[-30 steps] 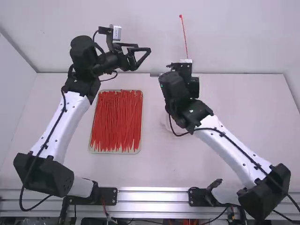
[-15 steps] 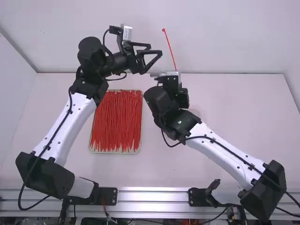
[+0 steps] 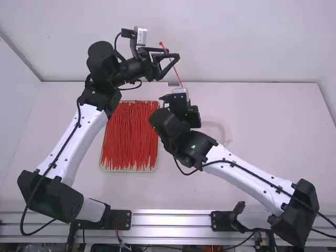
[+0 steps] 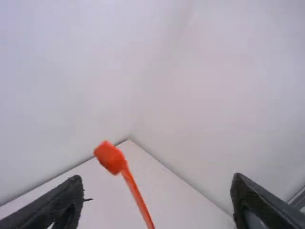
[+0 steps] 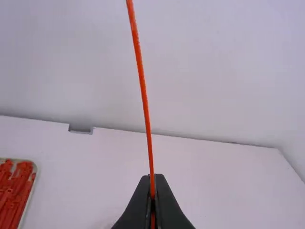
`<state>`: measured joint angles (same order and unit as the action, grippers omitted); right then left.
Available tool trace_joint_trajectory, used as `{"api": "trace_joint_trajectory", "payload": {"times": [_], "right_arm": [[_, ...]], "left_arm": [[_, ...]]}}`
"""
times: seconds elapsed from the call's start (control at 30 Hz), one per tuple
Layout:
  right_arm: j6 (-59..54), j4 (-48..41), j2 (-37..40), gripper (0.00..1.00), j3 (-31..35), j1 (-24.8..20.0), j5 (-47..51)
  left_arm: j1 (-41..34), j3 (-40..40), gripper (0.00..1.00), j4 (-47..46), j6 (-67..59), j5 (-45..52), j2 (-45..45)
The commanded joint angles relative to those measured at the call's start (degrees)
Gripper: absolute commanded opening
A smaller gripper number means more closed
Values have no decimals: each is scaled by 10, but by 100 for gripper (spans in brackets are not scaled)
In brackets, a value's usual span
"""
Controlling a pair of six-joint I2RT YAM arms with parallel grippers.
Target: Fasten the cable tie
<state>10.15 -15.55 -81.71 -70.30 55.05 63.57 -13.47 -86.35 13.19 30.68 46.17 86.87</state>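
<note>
Right claw (image 5: 152,179): pinched tight on the lower end of the red cable tie (image 5: 142,95); strap rising straight out of the tips.
Tie head (image 4: 109,157): uppermost, well above the worktop (image 3: 262,121), between the fingers of the left claw (image 4: 159,202); apparently touching neither.
Left claw: spread wide, nothing held.
Tray (image 3: 129,170): full of spare red ties, lying under the left arm.
Step in hand: probably getting the head into the left claw's grip, ready for looping the tail through.
Technique: centre the head between the fingers before closing; grip just below it, slot left unblocked; close slowly, since a thin strap likely flexes away; hold the right pinch steady.
</note>
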Motion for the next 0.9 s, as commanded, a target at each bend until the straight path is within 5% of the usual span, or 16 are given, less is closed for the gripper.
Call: {"api": "trace_joint_trajectory", "payload": {"times": [0.0, 0.27, 0.33, 0.37, 0.63, 0.77, 0.87], "right_arm": [[8, 3, -4, 0, 3, 5, 12], [8, 3, -4, 0, 3, 7, 12], [8, 3, -4, 0, 3, 7, 12], [8, 3, -4, 0, 3, 7, 12], [-2, 19, -4, 0, 3, 7, 3], [-23, 30, -4, 31, 3, 9, -6], [-58, 29, -3, 65, 3, 9, -61]], "left_arm": [[-5, -12, 66, 1, 0, -6, -8], [-3, -12, 18, -7, 0, -7, -8], [-5, -12, 13, -7, 0, -6, -8], [-4, -12, 2, -7, 0, -6, -8], [-4, -11, 2, -14, -29, -18, -8], [1, -11, 2, -30, -31, -53, -8], [12, -11, 2, -31, -35, -57, -8]]}}
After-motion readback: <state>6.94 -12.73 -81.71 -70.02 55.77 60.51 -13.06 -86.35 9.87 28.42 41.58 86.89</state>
